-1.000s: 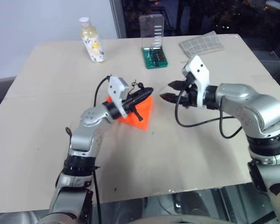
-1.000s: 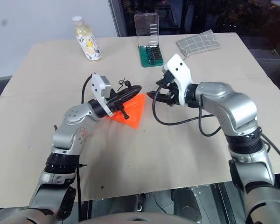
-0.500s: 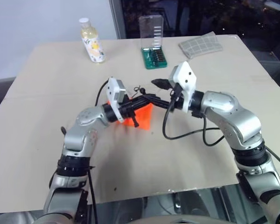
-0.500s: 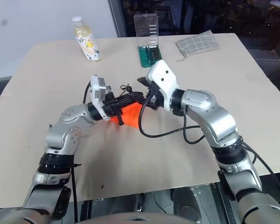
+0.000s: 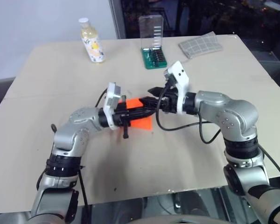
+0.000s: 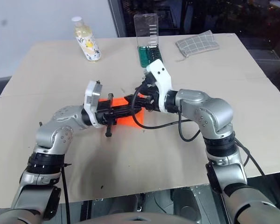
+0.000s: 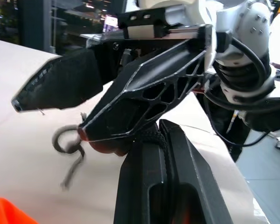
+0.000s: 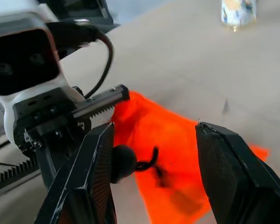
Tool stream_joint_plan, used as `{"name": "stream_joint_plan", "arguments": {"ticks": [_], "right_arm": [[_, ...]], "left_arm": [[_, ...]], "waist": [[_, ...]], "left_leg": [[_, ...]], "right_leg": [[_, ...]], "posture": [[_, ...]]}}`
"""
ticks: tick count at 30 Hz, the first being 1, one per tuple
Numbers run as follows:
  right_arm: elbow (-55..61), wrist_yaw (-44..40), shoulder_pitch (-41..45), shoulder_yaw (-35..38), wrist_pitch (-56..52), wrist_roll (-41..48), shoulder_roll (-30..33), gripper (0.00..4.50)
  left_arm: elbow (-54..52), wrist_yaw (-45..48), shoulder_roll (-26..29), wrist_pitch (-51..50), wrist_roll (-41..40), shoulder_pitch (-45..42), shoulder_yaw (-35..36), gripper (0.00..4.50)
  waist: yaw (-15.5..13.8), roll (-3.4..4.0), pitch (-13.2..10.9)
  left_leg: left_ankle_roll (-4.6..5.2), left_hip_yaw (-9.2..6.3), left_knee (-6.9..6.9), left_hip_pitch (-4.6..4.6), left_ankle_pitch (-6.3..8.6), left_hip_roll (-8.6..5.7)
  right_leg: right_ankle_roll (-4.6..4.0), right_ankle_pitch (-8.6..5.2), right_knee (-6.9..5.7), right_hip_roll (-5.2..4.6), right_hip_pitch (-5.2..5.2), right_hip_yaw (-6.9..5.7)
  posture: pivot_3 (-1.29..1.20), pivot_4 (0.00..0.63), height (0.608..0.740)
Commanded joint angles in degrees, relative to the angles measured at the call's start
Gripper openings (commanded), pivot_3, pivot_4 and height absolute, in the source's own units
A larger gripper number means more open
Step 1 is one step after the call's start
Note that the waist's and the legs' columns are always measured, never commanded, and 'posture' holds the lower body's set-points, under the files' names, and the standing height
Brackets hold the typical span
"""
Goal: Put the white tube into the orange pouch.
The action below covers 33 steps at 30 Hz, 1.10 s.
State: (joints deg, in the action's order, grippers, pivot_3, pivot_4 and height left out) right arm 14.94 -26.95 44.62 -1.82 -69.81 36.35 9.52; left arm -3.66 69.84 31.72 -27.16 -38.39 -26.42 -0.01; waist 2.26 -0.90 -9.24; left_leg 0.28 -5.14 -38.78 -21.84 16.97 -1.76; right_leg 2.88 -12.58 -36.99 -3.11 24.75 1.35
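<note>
- The surface point(image 5: 186, 154) is a tan board whose near edge ends over a darker floor.
- At mid-surface the left gripper point(image 5: 147, 110) has its jaws clamped together on a black corded thing, holding it over the orange pouch.
- The right gripper point(image 5: 154, 98) meets it, jaws parted wide beside the left jaws' tips.
- I cannot make out the white tube.
- Farther back stand a yellowish bottle point(image 5: 92, 41), a green bit case point(image 5: 154, 44) and a grey checked cloth point(image 5: 201, 45).
- Behind are a pale wall and dark glass.
</note>
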Motion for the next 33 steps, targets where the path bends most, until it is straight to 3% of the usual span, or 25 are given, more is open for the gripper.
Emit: {"name": "stream_joint_plan", "arguments": {"ticks": [1, 4, 7, 8, 12, 17, 23, 33], "right_arm": [[-3.9, 5.0, 2.5, 12.0, -7.5, 7.1, -5.8, 2.75], [-7.6, 6.3, 2.8, 18.9, -9.2, 10.4, -6.7, 2.75], [-9.5, 4.4, 1.3, 20.7, -5.5, 11.1, -5.0, 2.75], [-9.2, 2.0, -0.1, 19.4, -2.3, 10.2, -3.7, 2.75], [-6.1, -13.9, -10.1, 2.4, 20.8, -2.7, 5.9, 2.75], [-8.6, -19.7, -14.8, -2.8, 41.0, -8.4, 3.6, 2.75], [-13.4, -21.6, -14.5, -4.7, 52.7, -12.5, 1.4, 2.75], [-15.3, -26.4, -14.1, -9.7, 60.1, -17.4, 2.7, 2.75]], "left_arm": [[-0.2, 1.9, 0.2, 2.8, -0.3, -0.5, 1.9, 0.0], [0.2, 2.4, 0.3, 3.3, -0.5, -0.4, 2.1, 0.0], [0.2, 2.6, 0.3, 2.6, -1.5, -0.1, 2.6, 0.0], [0.0, 2.7, 0.3, 2.1, -1.9, 0.1, 2.8, 0.0], [-1.2, 1.7, 0.3, -2.9, -6.1, 0.1, 4.5, 0.0], [-2.2, 1.6, 1.5, -9.3, -10.5, 0.2, 5.9, 0.0], [-3.3, 2.0, 2.8, -12.6, -12.8, 0.7, 6.4, 0.0], [-4.0, 1.1, 2.5, -12.9, -13.4, 1.2, 6.7, 0.0]], "waist": [[0.0, 0.01, 0.0], [-0.1, 0.01, 0.0], [-0.2, 0.01, 0.0], [-0.1, 0.01, 0.0], [0.1, 0.01, 0.0], [1.6, 0.01, 0.0], [0.9, -0.03, 0.0], [0.1, -0.02, 0.0]], "left_leg": [[0.0, 0.0, 0.0, -0.01, 0.0, 0.0], [0.0, 0.02, 0.01, 0.02, 0.0, 0.02], [0.01, 0.0, 0.01, -0.01, 0.01, -0.01], [0.02, 0.02, 0.01, 0.0, 0.01, -0.04], [0.05, 0.04, 0.1, 0.0, 0.03, -0.08], [0.05, 0.16, 0.1, 0.11, 0.03, 0.01], [0.03, 0.11, 0.03, 0.21, 0.02, 0.05], [0.02, 0.07, 0.05, 0.13, 0.02, 0.04]], "right_leg": [[0.0, 0.0, -0.01, 0.01, 0.0, 0.0], [0.0, 0.0, -0.06, 0.0, 0.01, 0.03], [0.0, 0.0, -0.01, -0.02, 0.0, 0.01], [0.0, 0.0, 0.0, -0.02, 0.0, 0.02], [0.01, -0.01, 0.08, 0.0, -0.01, 0.0], [0.02, -0.01, -0.03, 0.08, 0.01, 0.16], [0.02, 0.0, -0.13, 0.05, -0.07, 0.17], [0.02, 0.0, 0.02, 0.02, -0.04, 0.14]], "posture": [[0.0, 0.15, 0.74], [0.0, 0.15, 0.74], [0.0, 0.15, 0.74], [0.0, 0.15, 0.74], [0.0, 0.15, 0.74], [0.0, 0.15, 0.74], [0.0, 0.15, 0.74], [0.0, 0.15, 0.74]]}}
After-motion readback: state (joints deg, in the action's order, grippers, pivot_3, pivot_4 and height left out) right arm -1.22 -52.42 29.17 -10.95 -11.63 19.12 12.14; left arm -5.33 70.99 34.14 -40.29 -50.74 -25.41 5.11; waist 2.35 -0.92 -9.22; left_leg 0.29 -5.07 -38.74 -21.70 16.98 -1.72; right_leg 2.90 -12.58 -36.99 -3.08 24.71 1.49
